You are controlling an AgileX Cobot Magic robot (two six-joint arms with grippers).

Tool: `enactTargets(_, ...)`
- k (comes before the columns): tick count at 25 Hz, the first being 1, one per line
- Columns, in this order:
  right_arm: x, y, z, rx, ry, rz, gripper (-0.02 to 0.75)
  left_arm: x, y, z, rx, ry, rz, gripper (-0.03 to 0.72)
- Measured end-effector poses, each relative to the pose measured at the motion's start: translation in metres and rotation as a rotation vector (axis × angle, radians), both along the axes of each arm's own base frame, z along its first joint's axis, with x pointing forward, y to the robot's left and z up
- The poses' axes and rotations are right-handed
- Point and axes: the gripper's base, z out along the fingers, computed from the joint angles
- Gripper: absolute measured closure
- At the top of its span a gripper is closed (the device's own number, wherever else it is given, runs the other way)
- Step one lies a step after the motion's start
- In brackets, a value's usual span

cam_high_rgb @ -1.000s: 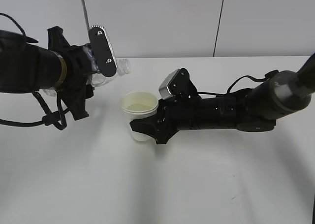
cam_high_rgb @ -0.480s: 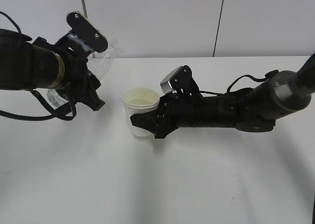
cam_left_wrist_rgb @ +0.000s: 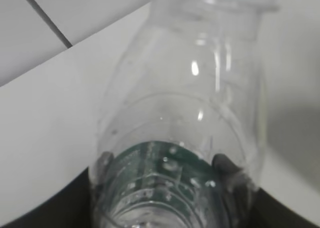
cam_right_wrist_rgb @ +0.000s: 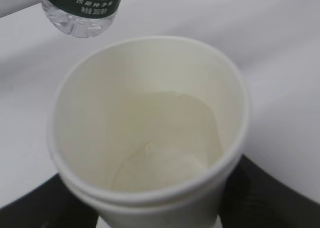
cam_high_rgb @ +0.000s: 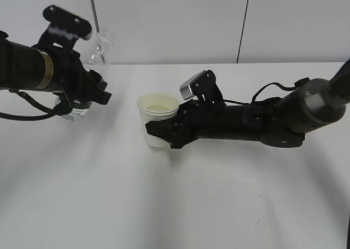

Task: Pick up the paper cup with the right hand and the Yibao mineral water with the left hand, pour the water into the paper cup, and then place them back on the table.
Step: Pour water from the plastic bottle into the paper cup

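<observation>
Left hand (cam_high_rgb: 76, 96): closed around the green-labelled lower body of the Yibao mineral water (cam_high_rgb: 90, 63); raised above the tabletop (cam_high_rgb: 175, 205).
Yibao mineral water: nearly upright in the left hand, open neck topmost, base lowest, clear of the tabletop.
Right hand (cam_high_rgb: 161, 133): clamped on the sides of the paper cup (cam_high_rgb: 157, 117), one finger each side.
Paper cup: upright between the right hand's fingers, mouth up, some liquid showing inside; contact with the tabletop cannot be told.
Spacing: bottle well apart from the right hand, off beyond the cup's far rim in the right wrist view.
</observation>
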Motion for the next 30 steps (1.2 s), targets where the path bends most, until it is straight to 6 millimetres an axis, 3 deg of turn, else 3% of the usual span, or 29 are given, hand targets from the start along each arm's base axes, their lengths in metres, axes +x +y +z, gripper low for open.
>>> enactTargets(9, 0.005, -0.002, 0.003, 0.050, 0.017, -0.081, 0.250, 0.012, 0.027, -0.001, -0.143, 0.018, -0.038, 0.313)
enactTargets(18, 0.007, -0.003, 0.004, 0.067, 0.023, -0.111, 0.250, 0.024, 0.040, -0.025, -0.237, 0.050, -0.118, 0.313)
enactTargets(25, 0.010, -0.005, 0.005, 0.092, 0.032, -0.150, 0.250, 0.039, 0.048, -0.034, -0.345, -0.047, -0.129, 0.313)
enactTargets(30, 0.013, -0.007, 0.007, 0.124, 0.042, -0.201, 0.250, 0.050, 0.050, -0.053, -0.450, -0.102, -0.100, 0.313)
